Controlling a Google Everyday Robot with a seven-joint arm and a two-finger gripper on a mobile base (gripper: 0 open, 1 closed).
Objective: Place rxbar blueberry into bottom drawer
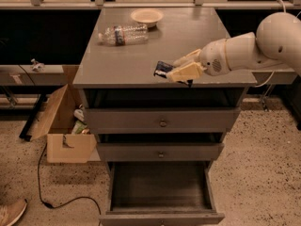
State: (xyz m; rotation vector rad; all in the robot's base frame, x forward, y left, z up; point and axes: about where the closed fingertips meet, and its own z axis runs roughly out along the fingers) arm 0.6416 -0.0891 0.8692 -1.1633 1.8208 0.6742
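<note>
Cabinet (141,55): the top is directly under the gripper, with its front edge just ahead of and below the tool. The two upper drawers below that edge are shut.

Arm (254,46): it is brought in from the side, roughly level with the top. The forearm sits past the top's side edge, probably so the top and drawer fronts are left unobstructed.

Bottom drawer (162,216): straight below the gripper and pulled well out. Its cavity is seen bare and projects forward of the cabinet front, so a drop path is open once the front edge is cleared.

Cardboard box (61,126): on the floor, low and well off to the side away from the arm, outside the descent path.

Water bottle (123,34) and bowl (146,16): toward the back of the top, well apart from the tool, so no conflict is judged.

Gripper (181,69): near the front edge, with its fingers (188,72) closed flat onto the bar. The middle is pinched, presumably so the bar can be released flat.

rxbar blueberry (162,68): held in the gripper with its ends sticking out past the fingertips. It appears just clear of the surface, though contact cannot be ruled out.
</note>
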